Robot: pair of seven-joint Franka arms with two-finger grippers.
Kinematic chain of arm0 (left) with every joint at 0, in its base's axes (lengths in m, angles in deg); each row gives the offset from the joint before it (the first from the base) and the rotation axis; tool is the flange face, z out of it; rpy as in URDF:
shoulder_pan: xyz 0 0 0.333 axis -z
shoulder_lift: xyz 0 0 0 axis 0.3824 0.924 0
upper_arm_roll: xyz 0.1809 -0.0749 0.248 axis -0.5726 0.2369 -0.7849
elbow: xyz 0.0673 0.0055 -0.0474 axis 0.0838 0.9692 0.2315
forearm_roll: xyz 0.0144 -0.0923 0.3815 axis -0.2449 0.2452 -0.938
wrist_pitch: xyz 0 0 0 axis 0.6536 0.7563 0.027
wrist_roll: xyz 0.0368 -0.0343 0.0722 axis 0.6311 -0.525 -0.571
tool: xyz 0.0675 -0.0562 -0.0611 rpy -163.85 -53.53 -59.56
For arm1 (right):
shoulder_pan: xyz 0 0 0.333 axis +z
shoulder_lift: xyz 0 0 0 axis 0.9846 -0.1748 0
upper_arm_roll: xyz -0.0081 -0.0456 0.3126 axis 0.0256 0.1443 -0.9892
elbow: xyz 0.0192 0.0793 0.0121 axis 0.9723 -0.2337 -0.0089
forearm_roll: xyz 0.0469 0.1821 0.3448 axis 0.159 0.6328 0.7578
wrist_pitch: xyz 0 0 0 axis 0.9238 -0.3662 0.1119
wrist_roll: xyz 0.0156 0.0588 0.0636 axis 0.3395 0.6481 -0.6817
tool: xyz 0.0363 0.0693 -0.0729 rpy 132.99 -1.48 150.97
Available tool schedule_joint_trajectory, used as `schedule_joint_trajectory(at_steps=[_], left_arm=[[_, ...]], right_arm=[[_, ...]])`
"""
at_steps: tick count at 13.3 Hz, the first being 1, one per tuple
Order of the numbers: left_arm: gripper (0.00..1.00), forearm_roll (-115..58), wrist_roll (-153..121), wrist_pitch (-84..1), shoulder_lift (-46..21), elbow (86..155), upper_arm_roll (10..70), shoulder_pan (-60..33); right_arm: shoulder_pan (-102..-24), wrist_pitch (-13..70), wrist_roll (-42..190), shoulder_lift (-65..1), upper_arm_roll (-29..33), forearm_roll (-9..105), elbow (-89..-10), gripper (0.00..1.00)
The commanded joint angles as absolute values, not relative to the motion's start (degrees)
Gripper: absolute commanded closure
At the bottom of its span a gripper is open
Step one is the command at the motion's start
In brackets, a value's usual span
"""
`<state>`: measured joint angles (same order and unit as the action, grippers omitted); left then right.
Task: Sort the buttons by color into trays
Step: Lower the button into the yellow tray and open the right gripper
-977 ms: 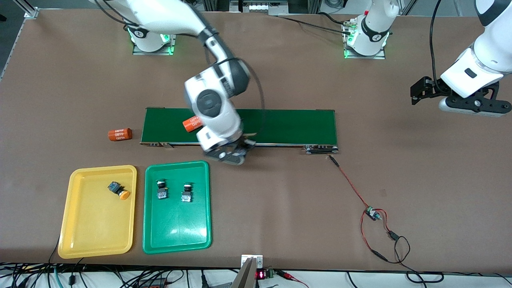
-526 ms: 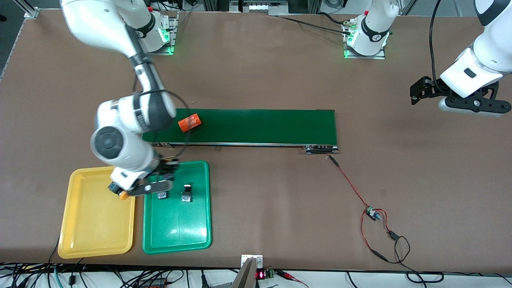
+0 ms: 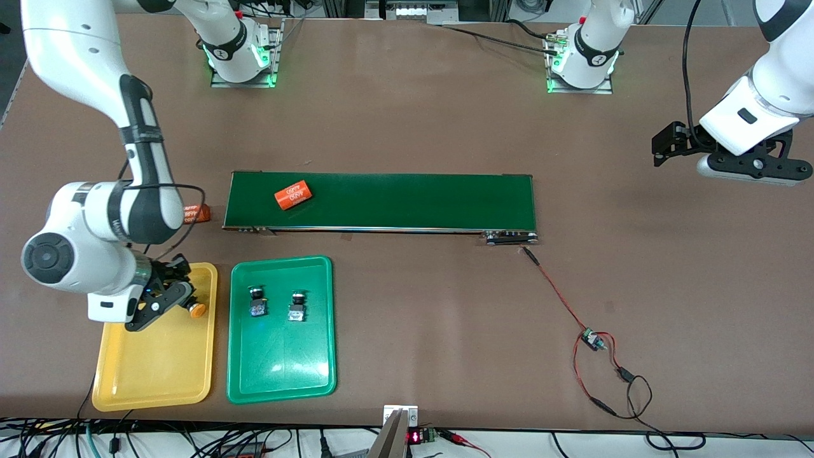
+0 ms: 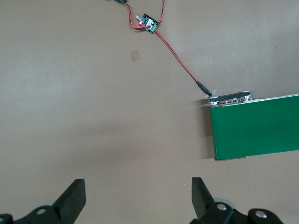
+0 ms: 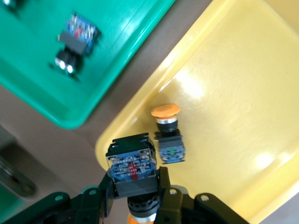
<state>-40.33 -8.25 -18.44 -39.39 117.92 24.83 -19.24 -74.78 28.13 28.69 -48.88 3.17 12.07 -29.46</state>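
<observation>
Only readable marking: white "4680", printed twice on the small orange cylinder [image 3: 292, 194] lying on the long dark-green conveyor belt [image 3: 407, 200], toward the right arm's end.

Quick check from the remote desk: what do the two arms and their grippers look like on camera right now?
Both arms are glossy white with dark grey joint bands and round grey joint caps; their bases glow green. The right arm carries a thin black cable looped along its forearm, and a thick black cable hangs by the left arm. The right gripper and the left gripper are matte black, with blocky fingers and visible screw holes.
</observation>
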Motion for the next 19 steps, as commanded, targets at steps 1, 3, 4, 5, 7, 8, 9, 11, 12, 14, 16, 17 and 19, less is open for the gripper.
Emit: schedule_joint_trajectory(at_steps=[1, 3, 4, 5, 7, 8, 9, 11, 12, 14, 16, 17, 19], left_arm=[[0.0, -39.28, -7.98, -17.34, -39.78, 117.17, 24.75, -19.14], [0.0, -39.28, -7.97, -17.34, -39.78, 117.17, 24.66, -19.14], [0.0, -39.36, -7.97, -17.34, -39.78, 117.17, 24.75, -19.14], [0.0, -39.36, -7.97, -17.34, -39.78, 117.17, 24.75, -19.14], [0.0, -39.36, -7.89, -17.34, -39.78, 117.17, 24.66, -19.14], [0.0, -39.28, -7.89, -17.34, -39.78, 117.17, 24.75, -19.14], [0.0, -39.36, -7.89, -17.34, -39.78, 117.17, 24.75, -19.14], [0.0, -39.28, -7.89, -17.34, -39.78, 117.17, 24.75, -19.14], [0.0, -39.36, -7.89, -17.34, -39.78, 117.17, 24.66, -19.14], [0.0, -39.28, -7.89, -17.34, -39.7, 117.17, 24.66, -19.14], [0.0, -39.36, -8.06, -17.34, -39.7, 117.08, 24.75, -19.14], [0.0, -39.36, -8.06, -17.34, -39.7, 117.08, 24.75, -19.14], [0.0, -39.36, -8.06, -17.34, -39.61, 116.82, 24.75, -19.14]], right_arm=[[-81.14, 30.6, 12.09, -50.78, -1.54, 11.45, -29.0, 1.0], [-83.0, 31.57, 5.28, -51.49, -2.17, 11.54, -28.82, 1.0], [-83.36, 31.83, 2.22, -51.58, -2.17, 11.54, -28.82, 1.0], [-84.14, 32.53, -1.64, -51.76, -2.17, 11.63, -28.56, 1.0], [-85.9, 34.98, -9.9, -53.16, -2.43, 11.63, -28.03, 1.0], [-86.78, 37.43, -13.68, -54.12, -2.43, 12.24, -28.03, 1.0], [-87.66, 38.85, -16.94, -54.91, -2.43, 14.24, -27.77, 1.0], [-88.19, 39.22, -21.62, -56.85, -2.34, 15.75, -25.93, 1.0], [-88.2, 39.3, -22.16, -57.29, -2.43, 15.84, -25.83, 1.0], [-88.2, 39.3, -22.34, -58.08, -2.43, 17.59, -25.65, 0.16], [-87.93, 38.43, -21.64, -57.56, -2.34, 21.63, -25.74, 0.0], [-87.76, 37.99, -20.68, -56.25, -2.34, 21.73, -25.74, 0.0], [-87.41, 32.39, -12.11, -53.1, -2.34, 21.12, -26.27, 0.0]])
